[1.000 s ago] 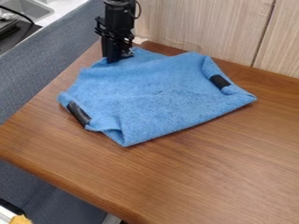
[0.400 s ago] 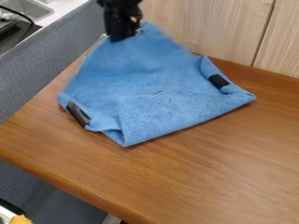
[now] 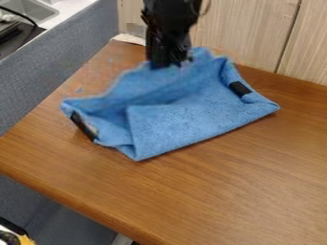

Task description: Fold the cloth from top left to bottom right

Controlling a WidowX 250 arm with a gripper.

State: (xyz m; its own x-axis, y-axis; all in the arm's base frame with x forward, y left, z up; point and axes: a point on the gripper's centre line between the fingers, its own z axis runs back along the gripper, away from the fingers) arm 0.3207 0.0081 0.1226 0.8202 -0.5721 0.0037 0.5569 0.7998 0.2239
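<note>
Yellow and black thing (image 3: 24, 239): it pokes in at the bottom left corner, low down past the table's edge.
Brown table (image 3: 236, 186): it is made of wood and sits under the cloth.
Blue cloth (image 3: 182, 122): it lies on the table, with its near side down flat and its back part pulled up into a soft hump. A pointy corner faces the near side.
Left black patch (image 3: 83, 126): it is on the cloth's left end and leans at a slant.
Right black patch (image 3: 239, 89): it is on the cloth's right side, farther back.
Black gripper (image 3: 169, 65): it hangs down from the top, over the back of the cloth, and its jaws pinch the raised part.
Pale wood wall (image 3: 239, 31): it stands behind the table.
Gray sink (image 3: 30, 10): it is far off, at the top left.
</note>
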